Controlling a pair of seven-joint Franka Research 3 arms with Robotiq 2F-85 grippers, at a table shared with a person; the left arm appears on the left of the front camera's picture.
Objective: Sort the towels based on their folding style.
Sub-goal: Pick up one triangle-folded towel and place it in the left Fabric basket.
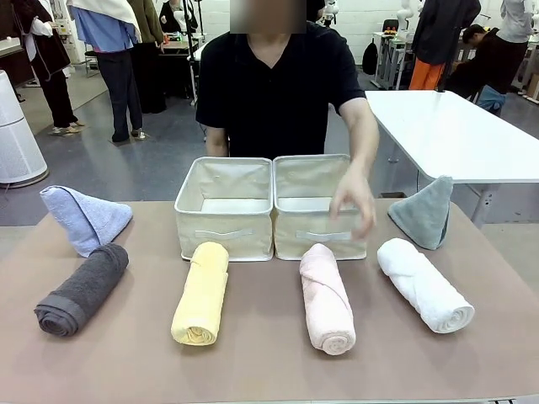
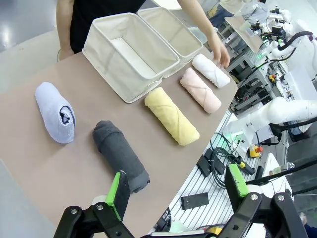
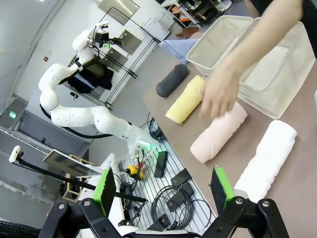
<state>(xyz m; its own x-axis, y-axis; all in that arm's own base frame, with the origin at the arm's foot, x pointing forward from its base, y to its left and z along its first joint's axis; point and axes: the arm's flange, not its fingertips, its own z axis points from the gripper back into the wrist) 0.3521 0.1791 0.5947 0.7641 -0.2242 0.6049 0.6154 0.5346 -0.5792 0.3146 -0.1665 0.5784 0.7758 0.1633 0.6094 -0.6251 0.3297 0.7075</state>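
Left gripper (image 2: 177,186) and right gripper (image 3: 163,184): jaws wide, empty. Near row, left to right: dark grey rolled terry towel (image 1: 82,290), yellow roll (image 1: 202,293), pink roll (image 1: 327,298), white roll (image 1: 425,284). Behind: light blue cone fold (image 1: 84,217) far left, grey-green cone fold (image 1: 424,210) far right, two beige fabric bins (image 1: 223,220) between them, person's hand (image 1: 354,202) at the right bin's front

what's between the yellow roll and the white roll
The pink rolled towel lies between the yellow roll and the white roll, apart from both, in the front view; a person's hand is near its far end.
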